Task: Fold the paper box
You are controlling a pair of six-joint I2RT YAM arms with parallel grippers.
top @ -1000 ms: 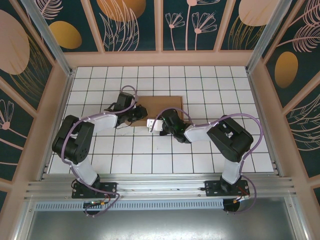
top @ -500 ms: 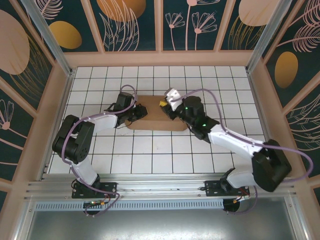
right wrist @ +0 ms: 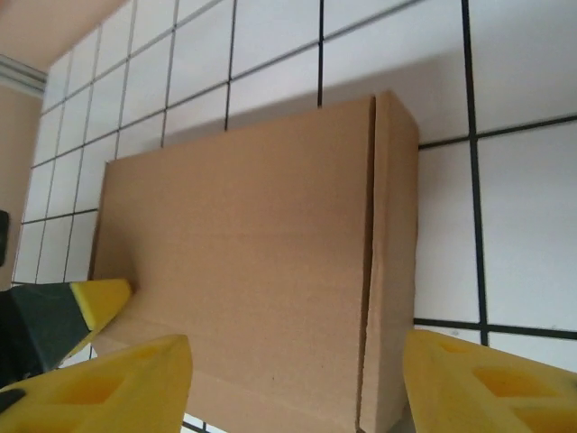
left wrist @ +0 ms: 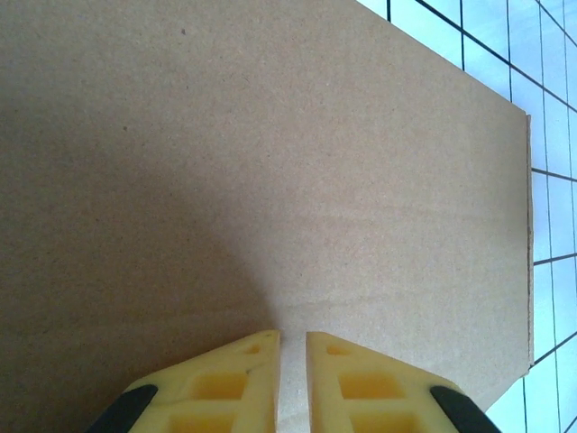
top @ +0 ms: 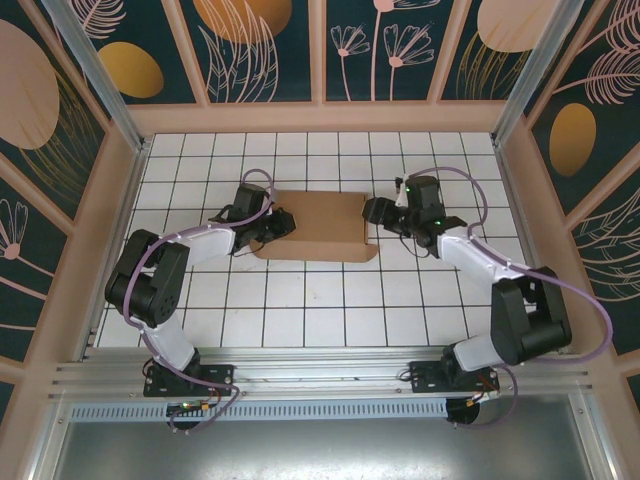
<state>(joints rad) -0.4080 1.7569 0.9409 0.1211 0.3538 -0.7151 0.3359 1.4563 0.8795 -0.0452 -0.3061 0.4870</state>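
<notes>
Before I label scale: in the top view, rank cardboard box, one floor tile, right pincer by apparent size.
Largest: cardboard box.
Then floor tile and right pincer, alike; pincer nearer the camera, so unranked.

The paper box [left wrist: 270,162] spreads across the frame; the left gripper [left wrist: 290,347] at bottom centre is slightly open over the cardboard; white tiles [left wrist: 552,216] edge the right.

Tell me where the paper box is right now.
Top view: the paper box lies mid-table on the white tiles, left pincer at its left edge, right pincer by its right end.
</notes>
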